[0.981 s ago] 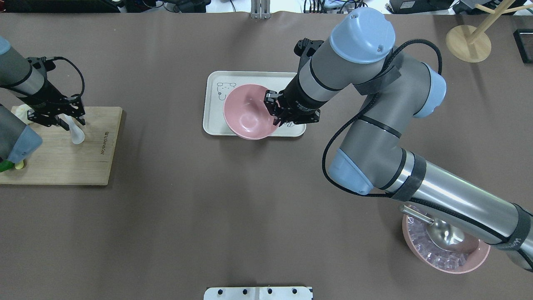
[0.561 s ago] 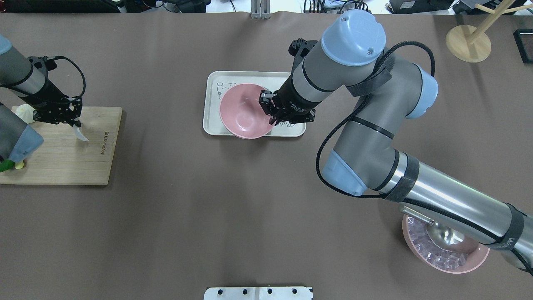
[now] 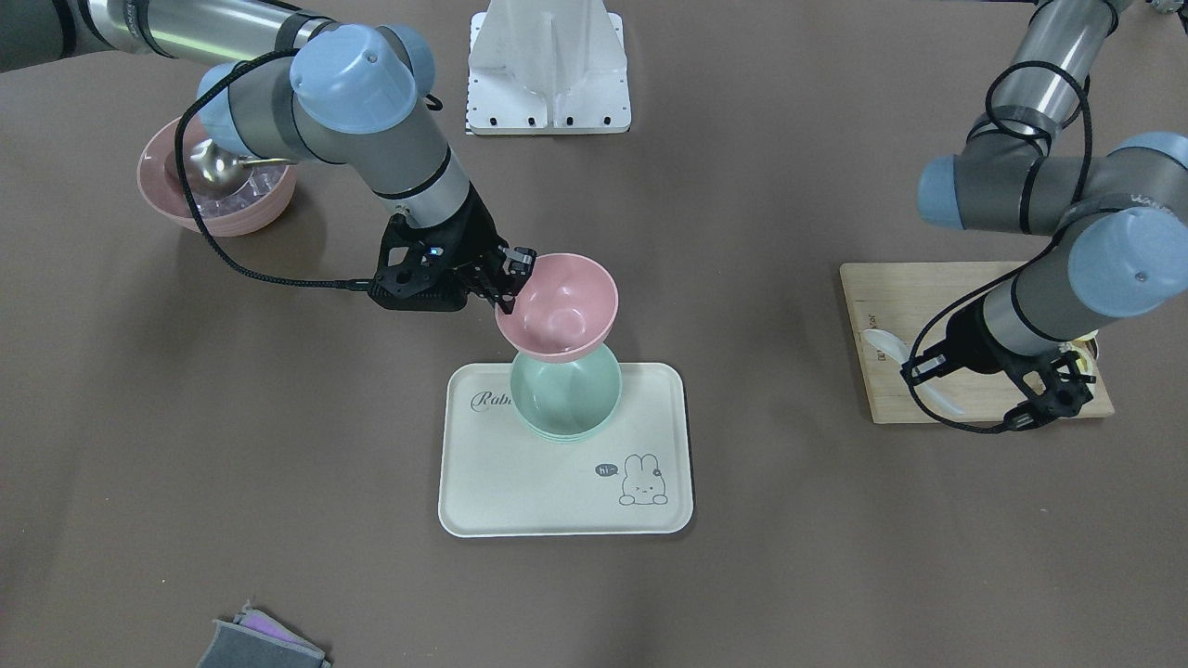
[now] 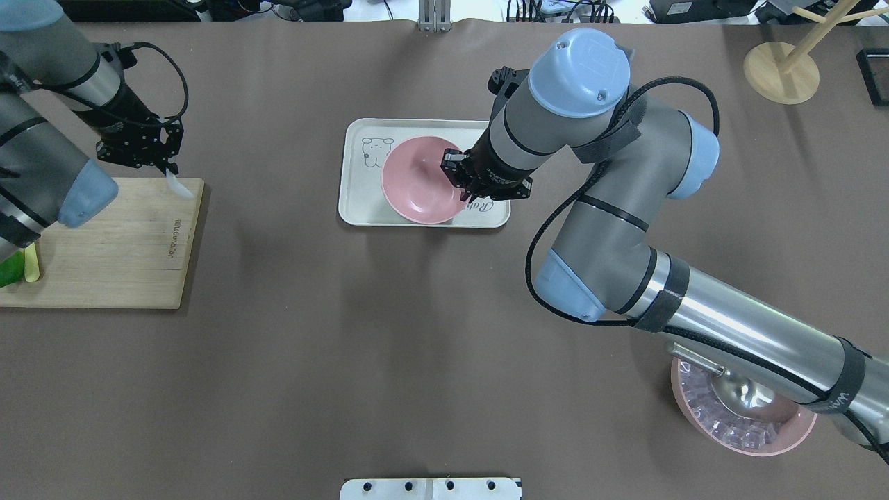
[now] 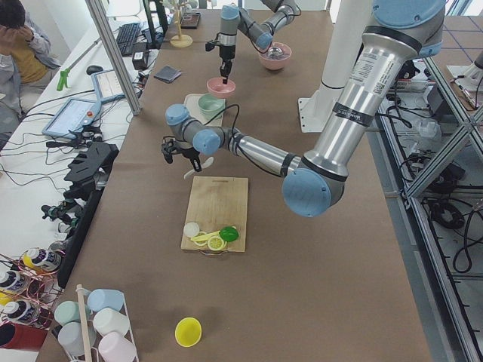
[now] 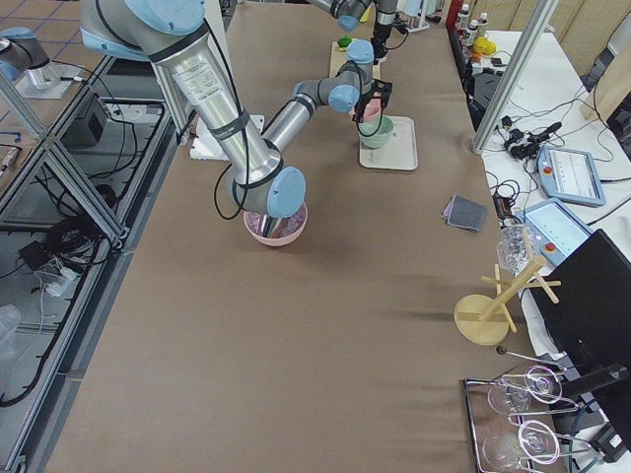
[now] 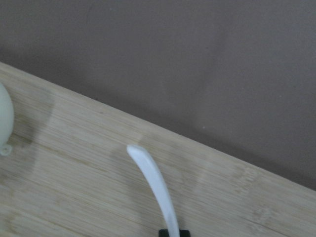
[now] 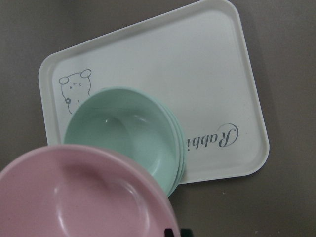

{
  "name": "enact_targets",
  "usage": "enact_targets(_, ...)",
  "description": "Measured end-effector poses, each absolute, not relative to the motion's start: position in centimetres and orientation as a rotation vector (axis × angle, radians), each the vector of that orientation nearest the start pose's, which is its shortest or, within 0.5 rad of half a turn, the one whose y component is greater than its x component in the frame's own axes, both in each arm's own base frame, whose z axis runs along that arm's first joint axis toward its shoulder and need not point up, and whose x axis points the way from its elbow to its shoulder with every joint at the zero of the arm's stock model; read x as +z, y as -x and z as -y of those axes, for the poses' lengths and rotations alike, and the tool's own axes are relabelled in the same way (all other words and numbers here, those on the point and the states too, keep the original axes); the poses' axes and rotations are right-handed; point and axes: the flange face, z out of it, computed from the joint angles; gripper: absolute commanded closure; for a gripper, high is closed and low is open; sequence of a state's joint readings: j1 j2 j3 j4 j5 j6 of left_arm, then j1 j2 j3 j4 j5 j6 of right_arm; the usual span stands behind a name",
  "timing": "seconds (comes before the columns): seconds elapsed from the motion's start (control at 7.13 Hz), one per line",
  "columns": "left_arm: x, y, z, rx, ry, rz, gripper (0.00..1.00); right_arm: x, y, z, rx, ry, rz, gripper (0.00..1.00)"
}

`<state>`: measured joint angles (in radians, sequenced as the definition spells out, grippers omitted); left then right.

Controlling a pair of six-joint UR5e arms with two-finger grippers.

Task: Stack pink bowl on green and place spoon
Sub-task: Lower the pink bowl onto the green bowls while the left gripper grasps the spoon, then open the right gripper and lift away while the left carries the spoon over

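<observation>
My right gripper [image 4: 462, 187] is shut on the rim of the pink bowl [image 4: 417, 184]. It holds the bowl over the green bowl [image 3: 566, 394], which stands on the white tray [image 3: 557, 482]. In the right wrist view the pink bowl [image 8: 89, 197] hangs above the green bowl [image 8: 123, 133] and a little to one side of it. The overhead view hides the green bowl. My left gripper [image 4: 167, 165] is shut on the white spoon [image 4: 179, 186] and holds it above the far right corner of the wooden board [image 4: 118, 257]. The spoon also shows in the left wrist view [image 7: 153, 182].
A second pink bowl [image 4: 743, 417] with ice cubes and a metal scoop sits under my right arm. Fruit pieces [image 4: 14, 271] lie at the board's left edge. A wooden stand [image 4: 781, 69] is at the far right. A folded cloth [image 3: 264, 645] lies on the operators' side.
My left gripper has lifted the spoon off the board and carried it toward the board's far right corner. My right gripper has shifted the pink bowl slightly over the tray.
</observation>
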<state>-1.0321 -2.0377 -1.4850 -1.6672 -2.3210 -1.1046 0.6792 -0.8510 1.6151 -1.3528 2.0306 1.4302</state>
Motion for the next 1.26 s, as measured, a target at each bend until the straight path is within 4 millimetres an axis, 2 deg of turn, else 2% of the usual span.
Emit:
enact_targets(0.14, 38.7, -29.9, 61.5, -0.368, 0.236, -0.847, 1.00, 18.0, 48.8, 51.3, 0.273, -0.008, 1.039, 1.00)
enact_targets(0.42, 34.2, -32.5, 60.2, -0.385, 0.247, -0.879, 1.00, 18.2, 50.0, 52.9, 0.288, -0.026, 1.012, 1.00)
enact_targets(0.56, 32.8, -33.9, 59.5, -0.397, 0.254, -0.896, 1.00, 18.3, 50.6, 53.4, 0.295, -0.032, 1.006, 0.01)
enact_targets(0.84, 29.8, -36.1, 58.0, -0.440, 0.272, -0.947, 1.00, 18.7, 51.5, 54.3, 0.300, -0.047, 1.024, 0.00)
enact_targets(0.98, 27.5, -37.7, 57.2, -0.461, 0.287, -0.974, 1.00, 18.6, 51.7, 54.5, 0.297, -0.053, 1.043, 0.00)
enact_targets(1.12, 25.1, -40.0, 56.2, -0.477, 0.293, -0.988, 1.00, 18.5, 51.4, 54.8, 0.294, -0.055, 1.061, 0.00)
enact_targets(1.26, 23.0, -41.9, 55.4, -0.489, 0.283, -0.997, 1.00, 18.7, 49.6, 55.9, 0.292, -0.037, 1.084, 0.00)
